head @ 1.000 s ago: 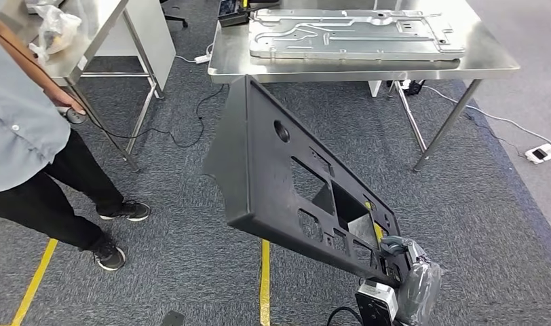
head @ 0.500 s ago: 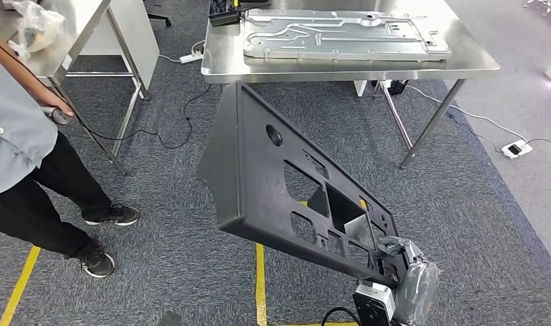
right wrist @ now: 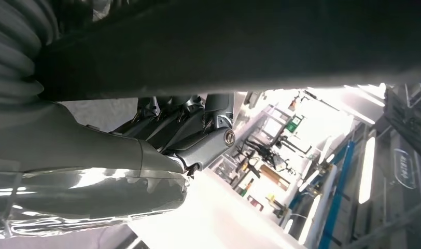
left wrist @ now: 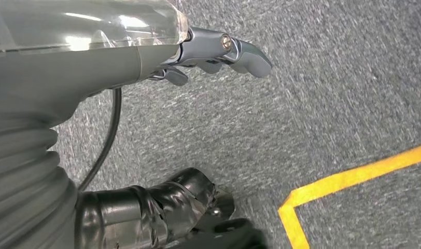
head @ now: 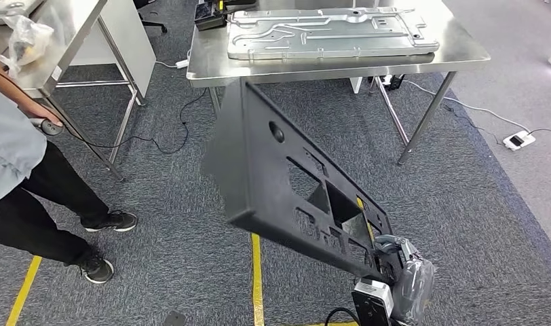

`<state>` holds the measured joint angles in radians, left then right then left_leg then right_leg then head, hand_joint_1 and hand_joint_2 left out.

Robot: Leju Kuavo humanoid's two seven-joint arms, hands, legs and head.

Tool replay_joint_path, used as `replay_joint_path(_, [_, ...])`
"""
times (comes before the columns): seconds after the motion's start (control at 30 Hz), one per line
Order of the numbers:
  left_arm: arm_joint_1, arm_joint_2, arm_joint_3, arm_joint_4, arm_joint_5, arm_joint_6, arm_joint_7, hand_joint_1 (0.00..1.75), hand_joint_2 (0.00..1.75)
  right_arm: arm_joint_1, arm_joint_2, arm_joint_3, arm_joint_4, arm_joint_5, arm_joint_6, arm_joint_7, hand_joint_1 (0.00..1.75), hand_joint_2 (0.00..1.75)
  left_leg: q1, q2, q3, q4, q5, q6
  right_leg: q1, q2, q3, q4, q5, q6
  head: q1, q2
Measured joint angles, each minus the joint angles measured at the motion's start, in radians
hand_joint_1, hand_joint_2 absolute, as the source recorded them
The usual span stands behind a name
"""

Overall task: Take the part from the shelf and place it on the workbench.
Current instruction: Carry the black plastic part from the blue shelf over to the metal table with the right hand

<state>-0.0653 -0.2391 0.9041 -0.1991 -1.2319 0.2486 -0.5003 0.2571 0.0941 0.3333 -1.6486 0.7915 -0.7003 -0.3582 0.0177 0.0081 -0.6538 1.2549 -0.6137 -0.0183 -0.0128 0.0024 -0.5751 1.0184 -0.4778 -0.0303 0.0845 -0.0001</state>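
Note:
A large black plastic panel with several cut-outs is the part; it slants up and forward over the carpet in the head view. My right hand grips its lower near corner. In the right wrist view, the dark panel runs along above my right hand's fingers, which curl up against it. The steel workbench stands ahead, just past the panel's top edge. My left hand hangs over the grey carpet with its fingers apart and nothing in them.
A big grey metal plate covers most of the workbench. At the left stands a person beside a second steel table holding a plastic bag. Cables and a power strip lie on the carpet; yellow tape marks the floor.
The whole picture has shifted left, so the camera has moved; the workbench now sits more centred ahead. The panel stays in my right hand's grip, held the same way.

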Motion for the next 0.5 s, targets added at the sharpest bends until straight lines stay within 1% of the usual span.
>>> replay_joint_path(0.03, [0.001,0.000,0.000,0.000,0.000,0.000,0.000,0.00,1.75,-0.001,-0.001,0.002,0.002,-0.002,0.000,0.000,1.75,1.75,0.000,0.000,-0.003,-0.001,0.015,0.001,0.001,0.002,0.000,0.002,-0.001,-0.001,0.000,0.000])
replay_joint_path(0.07, [0.001,0.001,0.000,0.000,0.000,-0.001,0.000,0.00,1.75,-0.001,-0.001,0.003,0.002,-0.001,0.000,0.000,1.75,1.75,0.000,0.000,0.011,-0.036,0.045,0.004,0.002,0.004,0.001,0.003,-0.003,-0.001,0.000,0.000])
replay_joint_path(0.1, [0.001,0.001,0.000,0.000,0.000,-0.001,0.000,0.00,1.75,-0.001,-0.001,0.003,0.003,0.002,0.000,-0.001,1.75,1.75,-0.002,-0.001,0.039,-0.097,0.081,0.010,0.003,0.006,0.003,0.005,-0.005,0.000,0.000,0.000])
replay_joint_path(0.13, [0.001,0.002,0.000,0.000,0.000,-0.001,0.000,0.00,1.75,-0.002,0.000,0.003,0.003,0.005,0.000,-0.002,1.75,1.75,-0.004,-0.003,0.066,-0.159,0.107,0.017,0.006,0.007,0.004,0.006,-0.007,0.003,0.000,0.000])
replay_joint_path(0.17, [0.000,0.003,0.000,0.000,0.000,-0.001,0.001,0.00,1.75,-0.002,0.000,0.003,0.003,0.008,0.000,-0.004,1.75,1.75,-0.006,-0.004,0.088,-0.206,0.122,0.023,0.007,0.009,0.004,0.008,-0.008,0.007,0.000,0.000])
replay_joint_path(0.2, [0.000,0.004,0.000,0.000,-0.001,-0.002,0.001,0.00,1.75,-0.003,0.001,0.003,0.004,0.009,0.000,-0.005,1.75,1.75,-0.009,-0.004,0.100,-0.235,0.127,0.027,0.007,0.009,0.003,0.008,-0.009,0.011,0.000,0.000])
replay_joint_path(0.27, [0.001,0.004,0.000,0.000,-0.001,-0.002,0.003,0.00,1.75,-0.003,0.001,0.003,0.004,0.009,0.000,-0.008,1.75,1.75,-0.010,-0.004,0.104,-0.247,0.125,0.032,0.007,0.010,0.001,0.008,-0.009,0.023,0.000,0.000])
replay_joint_path(0.3, [0.002,0.004,0.000,0.000,-0.002,-0.002,0.003,0.00,1.75,-0.003,0.002,0.003,0.004,0.009,0.000,-0.009,1.75,1.75,-0.008,-0.003,0.106,-0.252,0.128,0.035,0.006,0.009,0.002,0.009,-0.010,0.028,0.000,0.000])
replay_joint_path(0.33, [0.002,0.003,0.000,0.000,-0.002,-0.002,0.004,0.00,1.75,-0.003,0.002,0.003,0.004,0.009,0.000,-0.010,1.75,1.75,-0.005,-0.003,0.110,-0.258,0.132,0.039,0.005,0.008,-0.002,0.020,-0.018,0.034,0.001,0.000])
replay_joint_path(0.37, [0.002,0.003,0.000,0.000,-0.002,-0.002,0.004,0.00,1.75,-0.003,0.002,0.003,0.004,0.009,0.000,-0.011,1.75,1.75,-0.001,-0.002,0.114,-0.265,0.135,0.044,0.005,0.007,-0.015,0.050,-0.037,0.039,0.001,0.000])
replay_joint_path(0.4, [0.002,0.003,0.000,0.000,-0.002,-0.003,0.004,0.00,1.75,-0.003,0.002,0.003,0.004,0.009,0.000,-0.013,1.75,1.75,0.001,0.000,0.116,-0.268,0.136,0.047,0.003,0.006,-0.039,0.100,-0.063,0.044,0.001,0.000])
replay_joint_path(0.43, [0.001,0.003,0.000,0.000,-0.002,-0.005,0.004,0.00,1.75,-0.003,0.002,0.003,0.005,0.008,0.000,-0.014,1.75,1.75,0.001,0.000,0.117,-0.268,0.134,0.050,0.001,0.005,-0.073,0.165,-0.094,0.049,0.001,0.000])
replay_joint_path(0.47, [0.002,0.003,0.000,0.000,-0.002,-0.006,0.004,0.00,1.75,-0.003,0.002,0.003,0.006,0.008,0.000,-0.014,1.75,1.75,0.001,0.001,0.118,-0.268,0.132,0.051,-0.001,0.004,-0.109,0.230,-0.119,0.053,0.001,0.000])
replay_joint_path(0.5, [0.002,0.003,0.000,0.000,-0.002,-0.008,0.004,0.00,1.75,-0.002,0.002,0.003,0.007,0.007,0.000,-0.015,1.75,1.75,0.001,0.001,0.120,-0.267,0.130,0.050,-0.004,0.004,-0.136,0.273,-0.127,0.057,0.001,0.000])
